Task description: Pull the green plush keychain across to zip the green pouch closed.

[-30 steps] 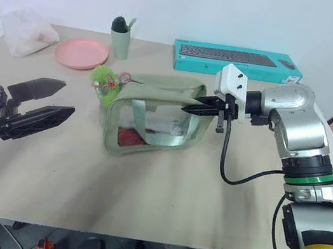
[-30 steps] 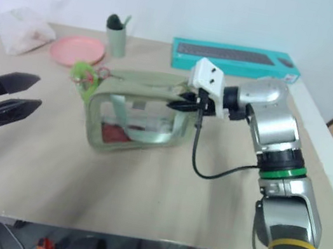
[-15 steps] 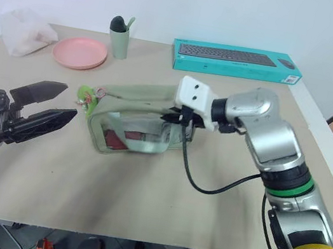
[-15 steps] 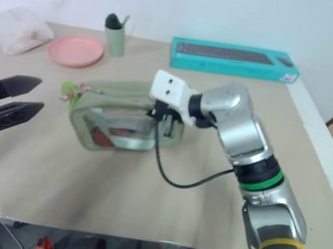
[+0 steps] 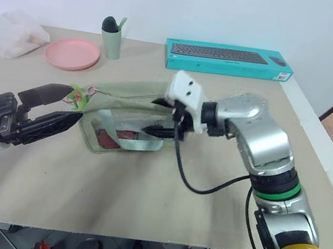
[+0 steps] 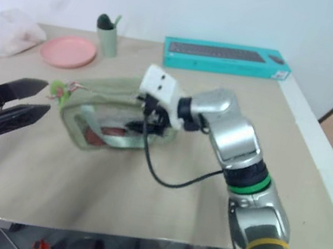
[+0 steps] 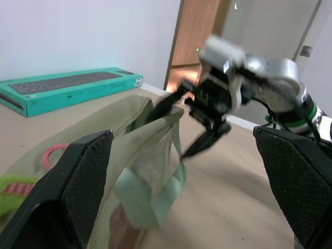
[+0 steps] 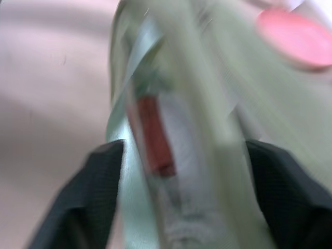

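Worktop (image 5: 109,192), beige, under white wall; pouch (image 5: 125,101) mid-frame, right tool (image 7: 199,124) spread around its end, left tool (image 5: 49,110) open.

Lighting is bright, even and diffuse in the head views; shadows on the table (image 5: 139,203) are soft and faint. No glare. The right eye view is paler and hazier than the left. The right wrist view is heavily motion-blurred: the green pouch (image 8: 197,119) smears into streaks. In the left wrist view the right gripper (image 7: 199,122) is blurred.
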Controlling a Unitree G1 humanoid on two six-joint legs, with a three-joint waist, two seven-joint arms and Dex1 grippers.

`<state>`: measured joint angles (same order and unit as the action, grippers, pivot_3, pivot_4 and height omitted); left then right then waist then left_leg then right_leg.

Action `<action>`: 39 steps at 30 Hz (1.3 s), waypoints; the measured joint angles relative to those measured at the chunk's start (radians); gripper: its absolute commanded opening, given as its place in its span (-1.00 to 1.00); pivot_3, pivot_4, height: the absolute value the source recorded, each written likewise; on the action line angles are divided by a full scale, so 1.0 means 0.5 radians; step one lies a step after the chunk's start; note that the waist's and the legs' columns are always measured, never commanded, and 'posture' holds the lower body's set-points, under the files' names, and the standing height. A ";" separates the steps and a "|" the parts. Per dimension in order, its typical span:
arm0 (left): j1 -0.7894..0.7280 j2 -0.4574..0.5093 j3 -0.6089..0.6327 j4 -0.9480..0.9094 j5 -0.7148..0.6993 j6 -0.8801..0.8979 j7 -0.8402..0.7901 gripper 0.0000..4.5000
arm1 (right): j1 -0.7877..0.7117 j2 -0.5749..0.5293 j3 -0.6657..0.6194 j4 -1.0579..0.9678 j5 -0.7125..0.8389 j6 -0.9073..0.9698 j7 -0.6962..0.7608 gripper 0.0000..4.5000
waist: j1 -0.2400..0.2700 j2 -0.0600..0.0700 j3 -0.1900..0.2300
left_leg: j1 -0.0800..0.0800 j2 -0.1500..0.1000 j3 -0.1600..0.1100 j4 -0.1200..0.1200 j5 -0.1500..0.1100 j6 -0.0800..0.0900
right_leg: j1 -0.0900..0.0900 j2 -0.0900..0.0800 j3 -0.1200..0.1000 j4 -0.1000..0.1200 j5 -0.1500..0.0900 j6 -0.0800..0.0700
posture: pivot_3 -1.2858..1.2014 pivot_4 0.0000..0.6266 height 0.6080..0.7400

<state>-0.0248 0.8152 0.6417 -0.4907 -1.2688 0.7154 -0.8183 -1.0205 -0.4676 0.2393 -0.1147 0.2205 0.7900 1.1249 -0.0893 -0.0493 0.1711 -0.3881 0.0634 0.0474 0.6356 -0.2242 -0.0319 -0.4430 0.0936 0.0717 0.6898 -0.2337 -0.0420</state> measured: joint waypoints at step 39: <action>-0.097 0.005 -0.174 0.001 0.078 -0.024 0.013 1.00 | 0.301 -0.383 -0.092 0.324 0.103 -0.309 0.051 -0.97 | 0.018 0.001 0.001 | -0.003 -0.005 0.004 0.000 -0.003 -0.002 | 0.000 -0.008 0.003 -0.003 -0.003 -0.002 | 0.03 -0.52 0.99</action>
<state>-0.0734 0.8176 0.5545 -0.4900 -1.2298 0.7034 -0.8120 -0.8701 -0.6590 0.1933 0.0470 0.2720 0.6356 1.1504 -0.0802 -0.0490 0.1714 -0.3898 0.0610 0.0492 0.6354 -0.2260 -0.0330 -0.4432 0.0897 0.0732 0.6882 -0.2353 -0.0431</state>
